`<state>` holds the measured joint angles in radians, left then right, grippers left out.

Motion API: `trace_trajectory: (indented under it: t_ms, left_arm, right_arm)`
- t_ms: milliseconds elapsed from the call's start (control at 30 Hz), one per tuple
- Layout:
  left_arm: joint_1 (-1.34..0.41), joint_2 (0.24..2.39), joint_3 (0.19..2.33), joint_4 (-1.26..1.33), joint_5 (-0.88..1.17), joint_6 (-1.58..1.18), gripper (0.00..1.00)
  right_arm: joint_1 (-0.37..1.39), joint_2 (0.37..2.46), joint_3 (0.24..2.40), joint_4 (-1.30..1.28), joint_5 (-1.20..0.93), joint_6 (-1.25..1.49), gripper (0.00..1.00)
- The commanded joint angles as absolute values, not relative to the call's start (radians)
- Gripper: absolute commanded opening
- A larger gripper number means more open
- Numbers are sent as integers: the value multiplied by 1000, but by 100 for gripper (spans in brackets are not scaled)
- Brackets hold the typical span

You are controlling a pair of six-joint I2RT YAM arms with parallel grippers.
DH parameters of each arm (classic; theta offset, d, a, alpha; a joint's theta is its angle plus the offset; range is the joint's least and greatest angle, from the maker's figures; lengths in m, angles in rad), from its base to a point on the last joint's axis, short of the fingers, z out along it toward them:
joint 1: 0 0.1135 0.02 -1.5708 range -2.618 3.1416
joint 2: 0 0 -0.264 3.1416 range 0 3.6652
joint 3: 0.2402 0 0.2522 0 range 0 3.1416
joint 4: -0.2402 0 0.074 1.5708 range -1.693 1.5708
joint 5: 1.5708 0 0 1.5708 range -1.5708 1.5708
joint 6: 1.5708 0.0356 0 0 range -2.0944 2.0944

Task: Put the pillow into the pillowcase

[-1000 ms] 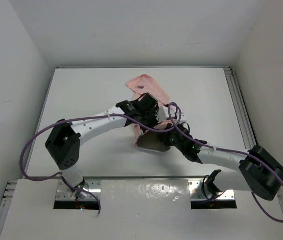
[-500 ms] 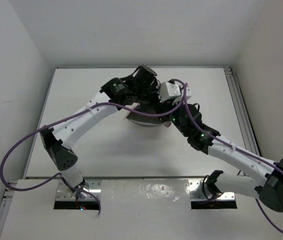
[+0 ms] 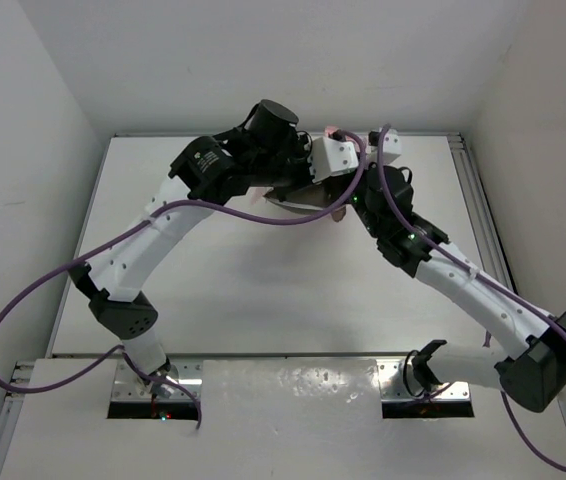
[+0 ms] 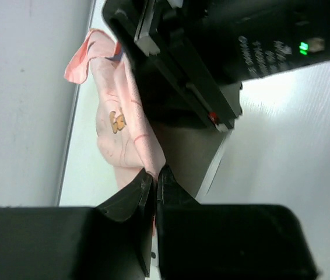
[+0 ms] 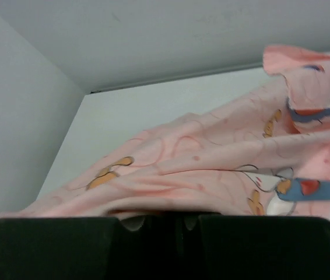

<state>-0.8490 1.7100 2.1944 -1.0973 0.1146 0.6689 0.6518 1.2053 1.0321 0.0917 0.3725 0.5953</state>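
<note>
Jaws, left gripper (image 4: 154, 178): clenched, the two black fingers meeting on a pinch of pink fabric, which rises away from their tips.
Jaws, right gripper (image 5: 179, 221): drawn almost together along the bottom of the right wrist view, with the lower hem of the same fabric caught at their tips.

Pillowcase (image 4: 121, 125): pale pink, with orange, blue and red printed patches. It is held by both grippers up off the table (image 3: 213, 290), above its far edge. In the right wrist view it spreads wide directly over the fingers, one corner flopping at upper right. In the overhead view only small pink scraps of it show between the two wrists.

Pillow (image 4: 182, 154): seen only as a dull brown slab with a pale edge. It lies just beside the pink fabric and close to the left fingertips, off the table's surface. No dot pattern can be made out on it. Whether it sits inside the pillowcase or only against it cannot be told.

Right arm (image 4: 229, 46): its dark body fills the upper part of the left wrist view and hides the pillowcase's far side. In the overhead view both wrists crowd together over the far edge of the table and cover most of the load.
</note>
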Motion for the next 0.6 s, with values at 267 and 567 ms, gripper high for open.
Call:
trace_trajectory:
  t_ms: [267, 567]
  left_arm:
    - [-867, 1672, 2238, -1098, 177, 644, 0]
    - [-854, 1670, 2080, -1011, 57, 646, 0]
  right_arm:
    - [514, 1115, 956, 178, 460, 900, 0]
    - [593, 1038, 978, 236, 486, 835, 0]
